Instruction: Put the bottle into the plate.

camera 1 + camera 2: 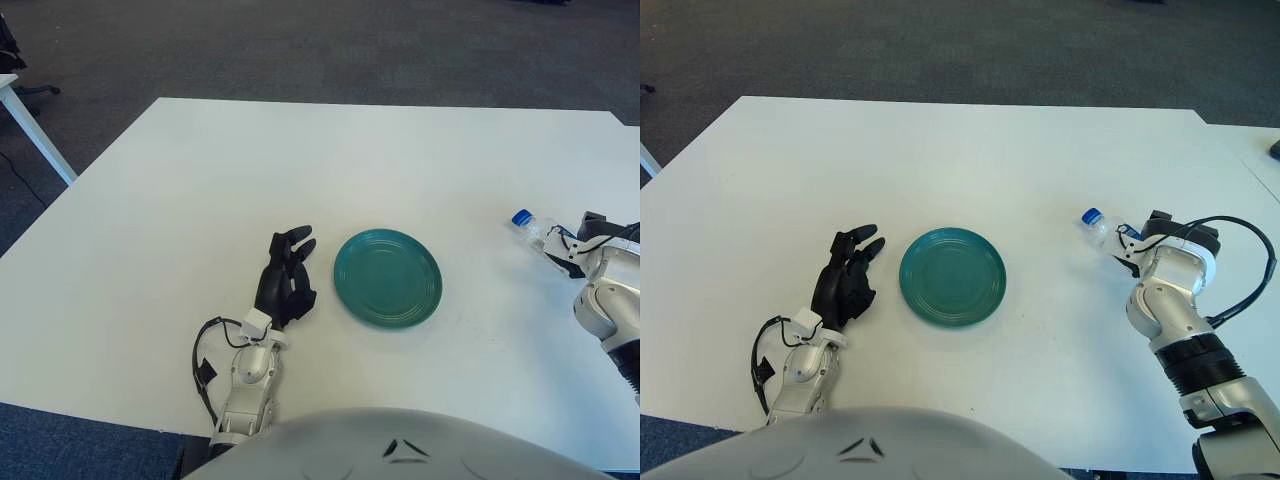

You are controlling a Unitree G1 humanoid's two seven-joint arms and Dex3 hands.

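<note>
right hand (1145,245) is open beside the bottle (1102,226), lying well right of the plate (952,276). it's probably light, smooth plastic that could slip, so grip mid-body. left hand (286,280) sits beside the plate, fingers loosely apart.

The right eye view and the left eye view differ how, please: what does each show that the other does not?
Only the right eye view shows the whole right forearm and the table's right edge. Only the left eye view shows the upper part of a second table's leg at far left. Both show the green plate, the left hand beside it, and the right hand at the bottle.
</note>
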